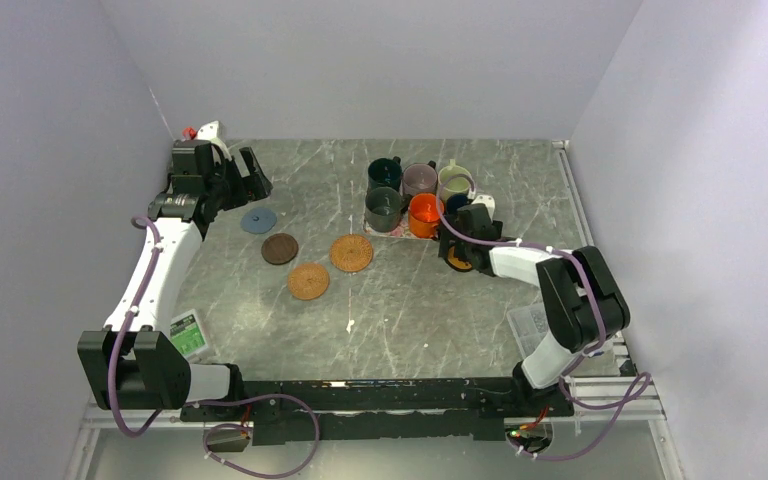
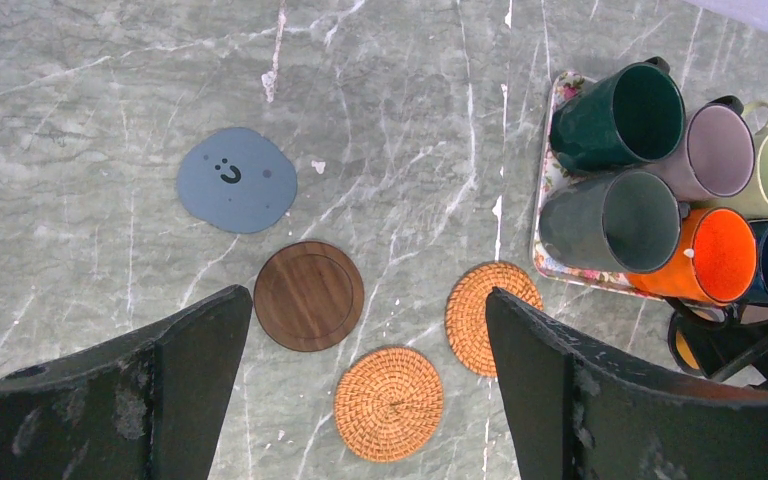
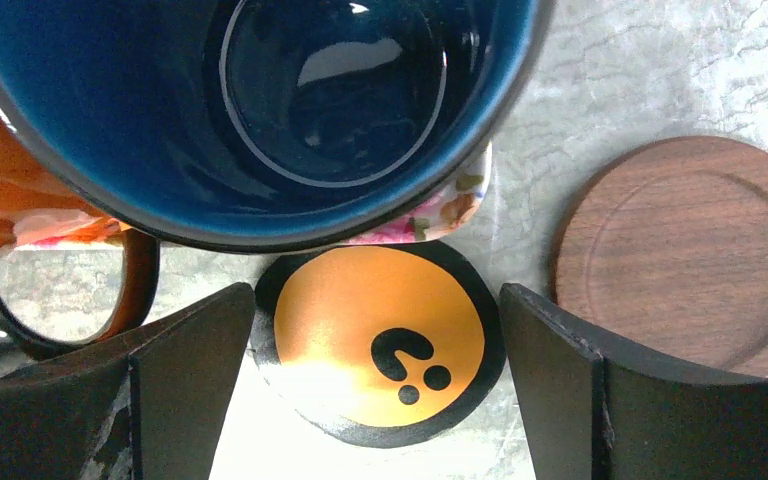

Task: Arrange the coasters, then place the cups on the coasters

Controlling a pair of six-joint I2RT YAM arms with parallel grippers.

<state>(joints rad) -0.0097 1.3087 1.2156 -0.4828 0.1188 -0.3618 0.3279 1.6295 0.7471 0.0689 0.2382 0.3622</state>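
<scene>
Our left arm [image 1: 150,280] runs along the desk's [image 1: 410,310] left edge to its far left corner, and the left pincer [image 2: 365,300] hangs high there, jaws wide apart, holding nothing. Under it lie the grey-blue coaster [image 2: 237,180], a dark brown coaster [image 2: 308,295] and two tan woven coasters [image 2: 388,403], all apart. Our right arm [image 1: 560,290] folds in from the right edge; the right pincer [image 3: 378,295] sits low and wide open astride the black coaster [image 3: 380,345] with its yellow centre, gripping nothing. A second brown coaster [image 3: 695,255] lies just beside. The cups [image 2: 610,220] crowd the floral mat [image 2: 560,110] near the far edge, the navy cup [image 3: 260,110] nearest this pincer
</scene>
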